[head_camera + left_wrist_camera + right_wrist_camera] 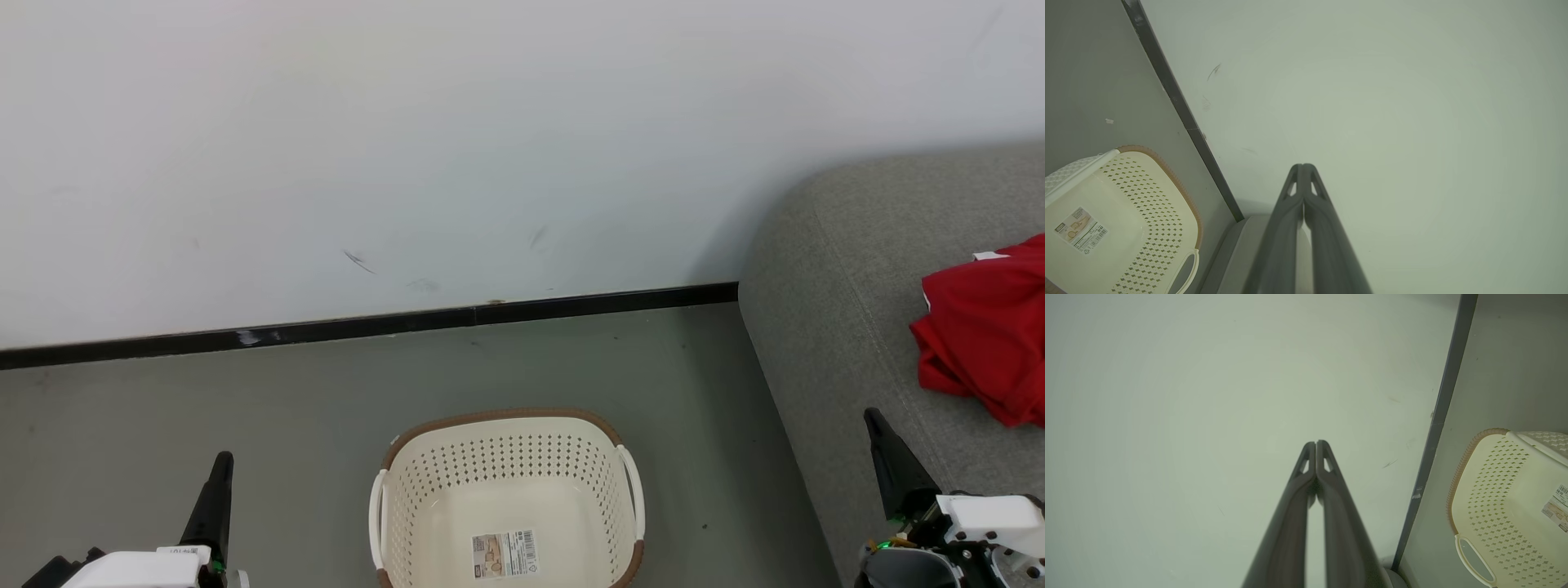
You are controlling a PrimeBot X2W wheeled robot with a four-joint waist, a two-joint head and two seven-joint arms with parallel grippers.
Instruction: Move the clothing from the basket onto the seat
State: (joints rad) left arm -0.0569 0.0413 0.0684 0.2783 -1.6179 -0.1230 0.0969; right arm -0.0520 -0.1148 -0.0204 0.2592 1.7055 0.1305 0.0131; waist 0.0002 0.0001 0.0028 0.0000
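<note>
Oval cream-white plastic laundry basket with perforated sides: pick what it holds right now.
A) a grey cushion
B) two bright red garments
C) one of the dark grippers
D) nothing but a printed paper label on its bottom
D: the oval cream-white plastic laundry basket holds just the printed paper label on its bare bottom, while the bright red soft-fabric clothing lies on the large grey fabric sofa.

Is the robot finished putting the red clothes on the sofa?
Done: the laundry basket holds just its label, and red clothing lies on the grey sofa. In hand: nothing; the left gripper and right gripper have jaws shut, empty. Left: apparently nothing, though the clothing runs past the picture's edge.
</note>
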